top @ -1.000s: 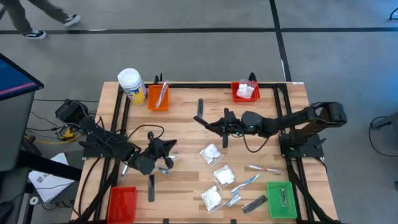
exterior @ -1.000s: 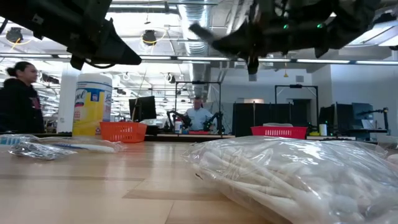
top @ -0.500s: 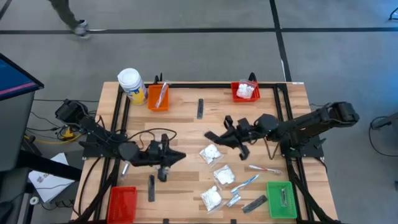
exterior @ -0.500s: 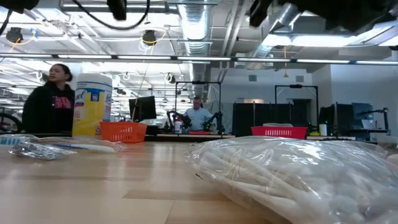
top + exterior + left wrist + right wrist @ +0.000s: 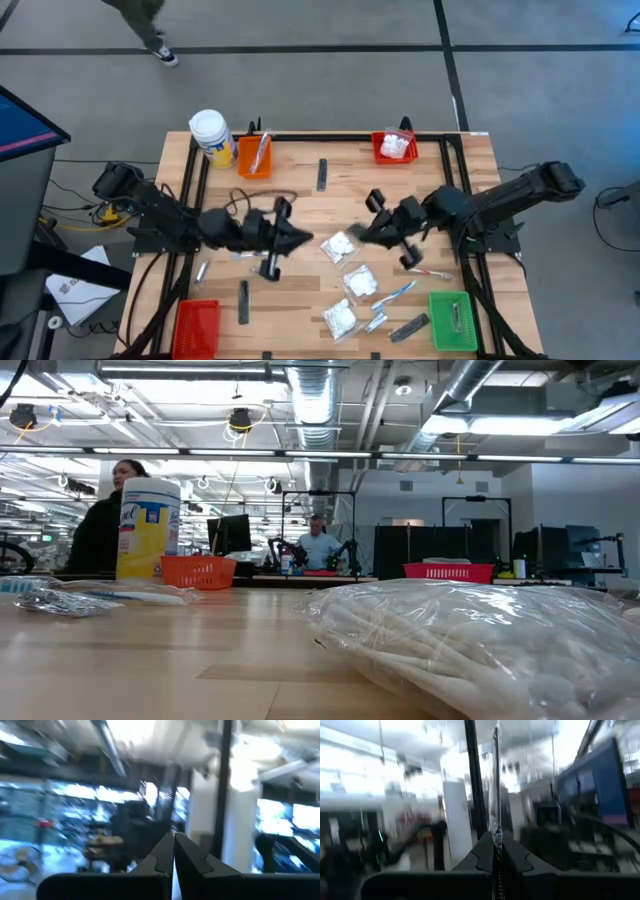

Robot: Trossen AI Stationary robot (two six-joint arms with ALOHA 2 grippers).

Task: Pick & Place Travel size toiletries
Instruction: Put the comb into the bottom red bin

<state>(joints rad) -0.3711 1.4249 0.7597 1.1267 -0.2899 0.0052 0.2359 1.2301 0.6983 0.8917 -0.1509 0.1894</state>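
A thin silvery sachet (image 5: 495,780) is pinched edge-on in the right gripper (image 5: 372,234) at mid-frame. The green bin (image 5: 436,318) lies to its lower right. The left gripper (image 5: 300,238), pressed together and empty, is poised just left of a white packet (image 5: 338,246) on the table (image 5: 300,195).

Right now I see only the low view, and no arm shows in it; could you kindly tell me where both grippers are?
Observer: Both hang over the table's middle; the left gripper and the right gripper flank a white packet.
Operator: Is either one holding anything?
Observer: The right gripper is shut on a thin silvery strip; which toiletry it is, I cannot tell.
Operator: And the left?
Observer: Shut, with nothing between its fingers.
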